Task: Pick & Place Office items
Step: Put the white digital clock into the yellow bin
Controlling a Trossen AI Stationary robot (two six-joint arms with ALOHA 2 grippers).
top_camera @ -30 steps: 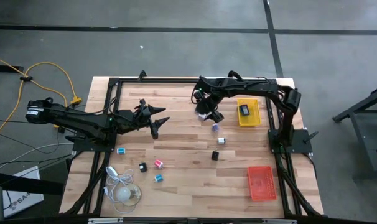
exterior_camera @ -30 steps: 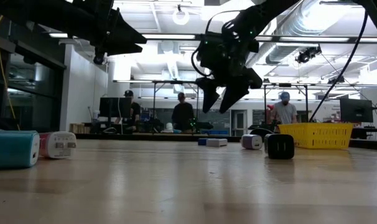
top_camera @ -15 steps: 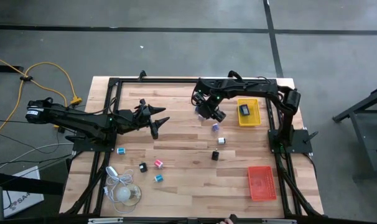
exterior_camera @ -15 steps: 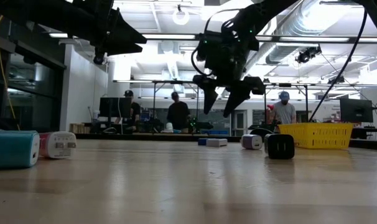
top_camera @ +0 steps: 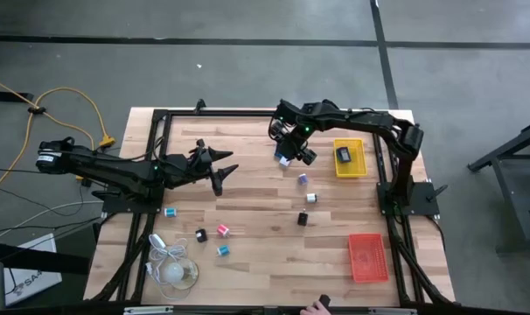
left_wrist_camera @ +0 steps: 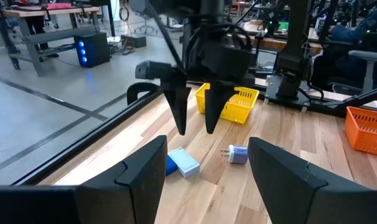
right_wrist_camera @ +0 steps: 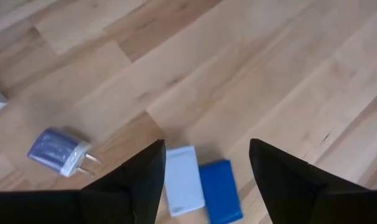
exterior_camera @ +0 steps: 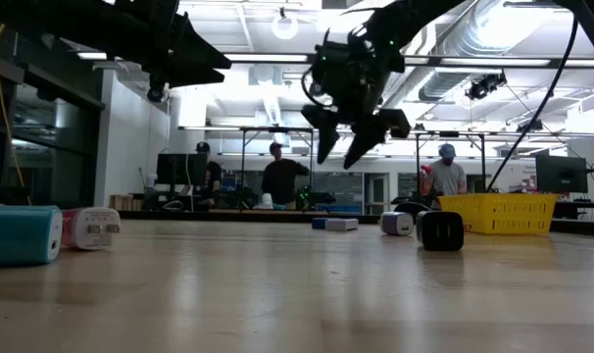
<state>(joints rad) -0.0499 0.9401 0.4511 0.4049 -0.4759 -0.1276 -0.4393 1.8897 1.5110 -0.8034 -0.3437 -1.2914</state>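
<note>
1. Your right pincer (top_camera: 290,154) hangs above the far part of the surface (top_camera: 256,219), just beside the yellow tray (top_camera: 350,158). Its two fingers (left_wrist_camera: 178,111) point down and stand apart with nothing between them, so it is released and holds no item.

2. The thing that lies nearest below it is a pair of small flat pieces side by side and touching: the pale blue piece (right_wrist_camera: 183,180) and the dark blue piece (right_wrist_camera: 221,190). In the right wrist view both show between the two fingers, so the pair is almost straight under the pincer, not to one side.

3. The long axes of the two pieces run parallel to each other. In my judgement the fingers must close across the short side of one piece; because the two touch, a finger could catch both or push one away.

4. The purple plug (right_wrist_camera: 57,151) lies near them but apart, with its two pins pointing toward the pale blue piece.

5. Your left pincer (top_camera: 219,169) waits over the middle of the surface, well apart from this pair, with fingers spread and empty. The right arm is clearly the nearer one.

6. The other items, for example the pink piece (top_camera: 222,230) and the black piece (top_camera: 303,219), lie on the near part of the surface, far from both pincers.
</note>
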